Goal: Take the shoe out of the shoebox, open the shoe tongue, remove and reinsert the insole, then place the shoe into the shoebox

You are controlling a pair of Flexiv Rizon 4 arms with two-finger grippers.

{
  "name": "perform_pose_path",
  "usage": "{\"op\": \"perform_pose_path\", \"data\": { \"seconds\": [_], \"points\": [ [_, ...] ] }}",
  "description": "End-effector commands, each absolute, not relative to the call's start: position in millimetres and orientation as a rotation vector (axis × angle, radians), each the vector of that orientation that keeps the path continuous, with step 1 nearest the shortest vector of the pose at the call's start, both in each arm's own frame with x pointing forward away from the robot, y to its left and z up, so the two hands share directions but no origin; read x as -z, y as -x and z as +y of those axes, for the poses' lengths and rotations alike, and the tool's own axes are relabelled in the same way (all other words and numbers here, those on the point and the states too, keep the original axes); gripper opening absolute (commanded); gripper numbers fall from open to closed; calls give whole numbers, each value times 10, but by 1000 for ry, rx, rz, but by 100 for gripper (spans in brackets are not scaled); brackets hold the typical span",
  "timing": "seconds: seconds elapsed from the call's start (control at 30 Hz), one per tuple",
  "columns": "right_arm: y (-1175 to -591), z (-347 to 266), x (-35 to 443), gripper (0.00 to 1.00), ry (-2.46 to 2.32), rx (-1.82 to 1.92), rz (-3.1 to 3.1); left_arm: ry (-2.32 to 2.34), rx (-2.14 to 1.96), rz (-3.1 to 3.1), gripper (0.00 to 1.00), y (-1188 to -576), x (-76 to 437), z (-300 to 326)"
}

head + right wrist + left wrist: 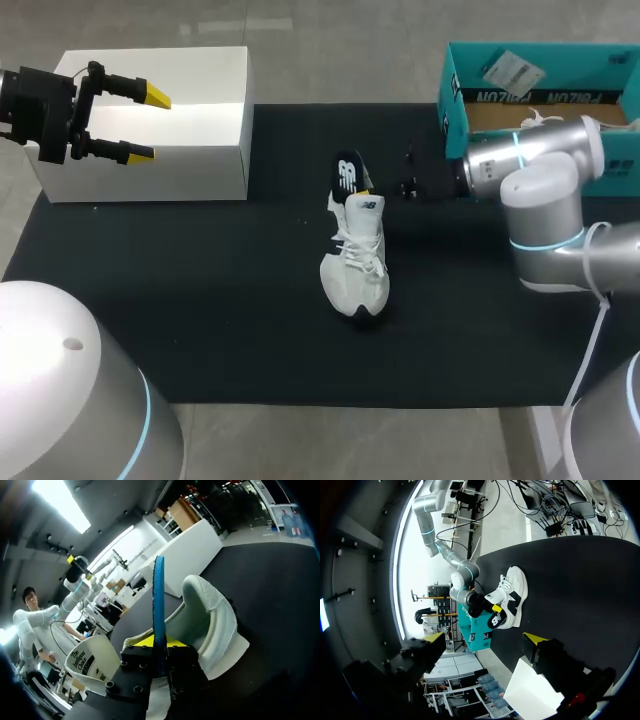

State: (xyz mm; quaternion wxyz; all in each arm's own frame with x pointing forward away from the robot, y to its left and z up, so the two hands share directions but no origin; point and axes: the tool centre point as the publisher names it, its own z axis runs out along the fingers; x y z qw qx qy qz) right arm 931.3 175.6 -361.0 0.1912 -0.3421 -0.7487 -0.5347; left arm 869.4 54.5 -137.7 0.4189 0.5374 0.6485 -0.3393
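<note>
The white shoe [358,255] lies out of its box on the black mat [180,300] in the middle of the desk. Its toe points toward the robot. At the heel end, the dark insole [348,175] stands up on its edge. I cannot tell if its tip is inside the shoe.

The right gripper [160,645] is clamped on the insole, with one finger on each flat side. It holds only a small bit of it. The insole looks thin and bendy. If it is pushed in crooked, it could fold up or get stuck on the back of the heel. It could also slip out of the gripper.

Nothing holds the shoe down. A push from the insole could make it slide away or tip over.

Farther off is the teal shoebox [580,55], behind the right arm. At the far left, the left gripper [148,125] hangs over a white box [200,170] with its fingers wide apart and nothing in them. It is well away from the shoe, so it cannot keep the shoe steady from there.
</note>
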Motion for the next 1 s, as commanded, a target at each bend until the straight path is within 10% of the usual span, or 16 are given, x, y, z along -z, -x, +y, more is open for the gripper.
{"op": "perform_pose_path", "data": {
  "seconds": [0.03, 0.37, 0.57, 1.0],
  "points": [
    [-9357, 1733, 3549, 58, 954, 1520, -2129, -1350, 849, 1628, 100, -8695, 1375, 544],
    [-9711, 1630, 3352, 42, 896, 1535, -2226, -1350, 849, 1628, 100, -8695, 1375, 544],
    [-9794, 1594, 3346, 0, 895, 1548, -2240, -1350, 849, 1628, 100, -8695, 1375, 544],
    [-9541, 1693, 3499, 0, 947, 1539, -2170, -1350, 849, 1628, 100, -8695, 1375, 544]
  ]
}}
